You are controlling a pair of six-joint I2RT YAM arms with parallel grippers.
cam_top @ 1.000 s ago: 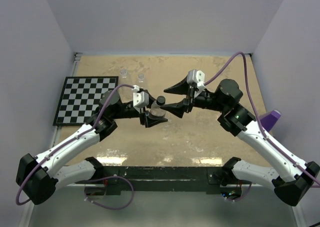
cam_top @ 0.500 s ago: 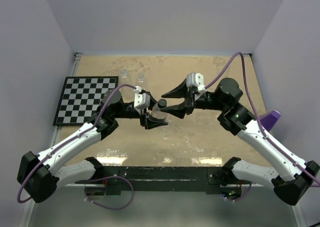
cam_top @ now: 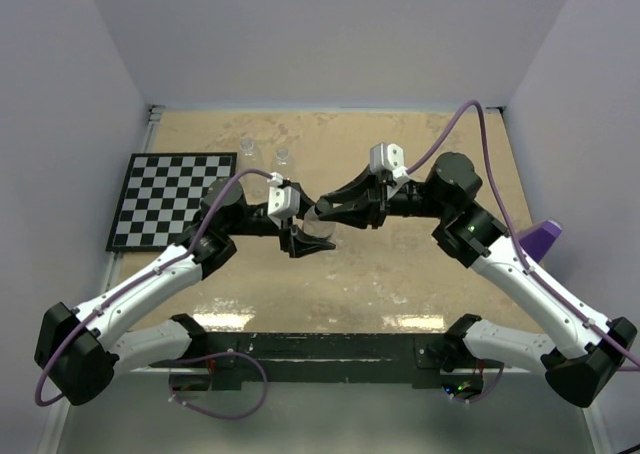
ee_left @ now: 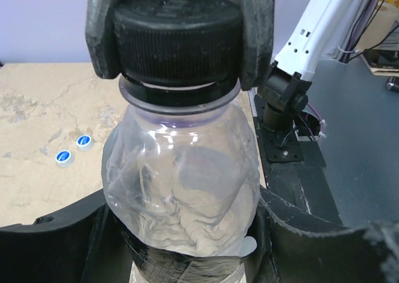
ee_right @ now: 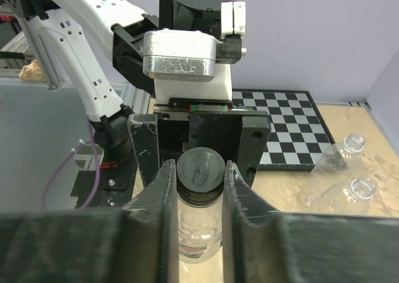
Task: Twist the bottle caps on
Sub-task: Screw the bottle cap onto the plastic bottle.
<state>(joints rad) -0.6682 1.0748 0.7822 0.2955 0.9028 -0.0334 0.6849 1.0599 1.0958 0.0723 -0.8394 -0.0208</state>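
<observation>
Midway between the arms, left jaws pinched 1 bottle (ee_left: 181, 183) round its body, over the middle of the worktop (cam_top: 420, 264). Right jaws were pressed onto the black cap (ee_right: 201, 169), 1 finger each side; cap sat on that bottle's neck. 2 blue caps (ee_left: 83, 141) (ee_left: 63, 157) lay close together on the worktop. 2 uncapped bottles (cam_top: 247, 147) (cam_top: 282, 154) were near the far edge, by the checkerboard (cam_top: 170, 199).

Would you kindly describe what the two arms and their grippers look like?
The left arm and right arm have white link shells and black joints. A purple cable runs along each to a white camera block at the wrist. The left gripper and right gripper are black, each with two tapering fingers.
</observation>
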